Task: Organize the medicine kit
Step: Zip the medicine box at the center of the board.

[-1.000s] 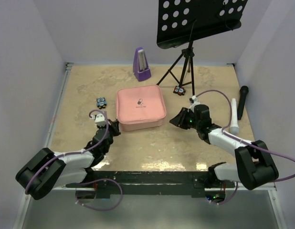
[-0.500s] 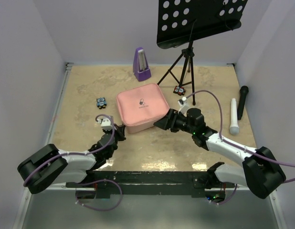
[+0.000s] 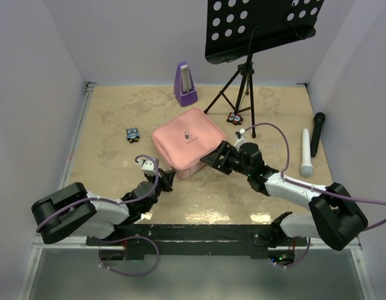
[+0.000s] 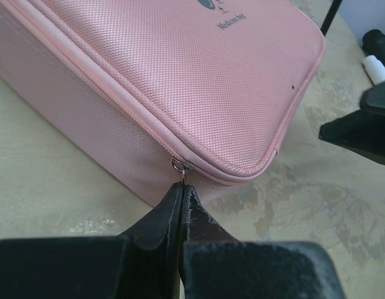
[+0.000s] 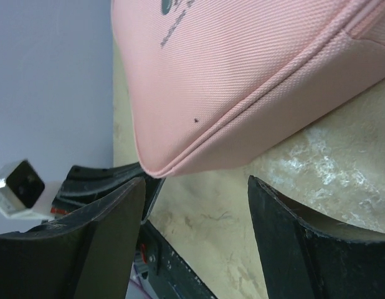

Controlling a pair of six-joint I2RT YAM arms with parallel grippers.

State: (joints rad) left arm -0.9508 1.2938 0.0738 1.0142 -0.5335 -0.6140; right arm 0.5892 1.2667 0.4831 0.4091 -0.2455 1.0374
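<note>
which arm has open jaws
The right gripper: its jaws stand apart by the pink soft-sided zip case's corner; the left gripper's pinch the metal zip pull.

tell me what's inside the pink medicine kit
Nothing inside shows: the medicine kit is zipped shut, so its contents are covered. Only the lid's pill logo and the zipper pull, pinched by the left end effector, are visible.

Plain pale walls point(image 3: 118, 37) with a faint lilac cast close in the bench point(image 3: 105, 112) on its left, far and right sides, and a thin metal strip point(image 3: 79, 134) runs along its left edge. The bench top is beige and marbled, and soft, even light leaves a pale glare near its front edge, just beyond a black crossbar point(image 3: 199, 232). A black perforated music stand point(image 3: 262, 25) rises on a tripod point(image 3: 240, 87) at the far right.
</note>
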